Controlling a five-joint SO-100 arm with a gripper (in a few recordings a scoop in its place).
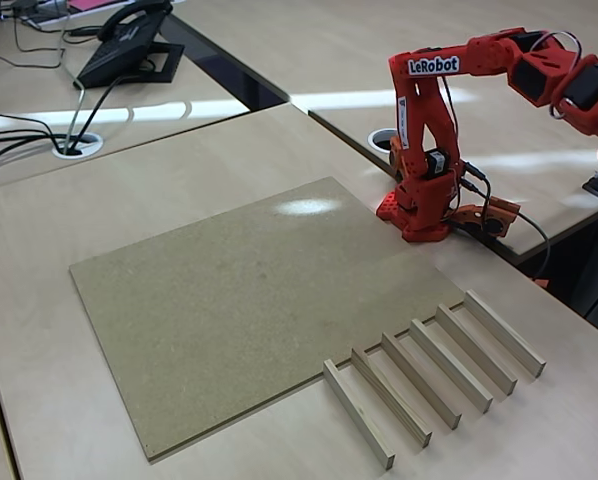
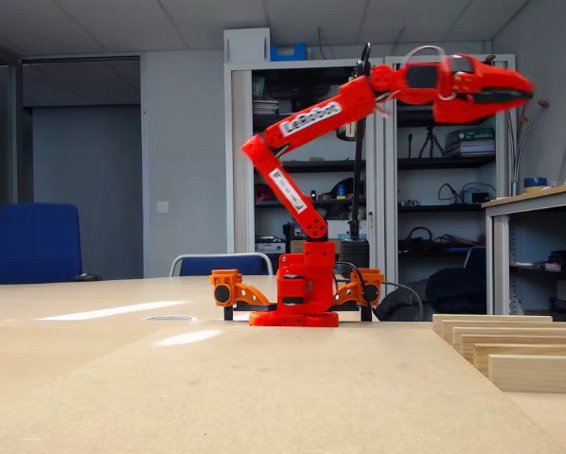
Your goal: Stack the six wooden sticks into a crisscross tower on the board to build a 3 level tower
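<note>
Arm (image 2: 307,132) wearing "LeRobot" label, reaching upper right; gripper (image 2: 524,92) looking closed, empty. Six sticks (image 1: 434,372) lying lower right beside board (image 1: 229,300).

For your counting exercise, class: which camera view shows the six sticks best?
The fixed view from above: all six sticks lie side by side, each apart from the next, beside the board. The low fixed view shows the sticks end-on at the right edge, overlapping, so they are hard to count.
</note>
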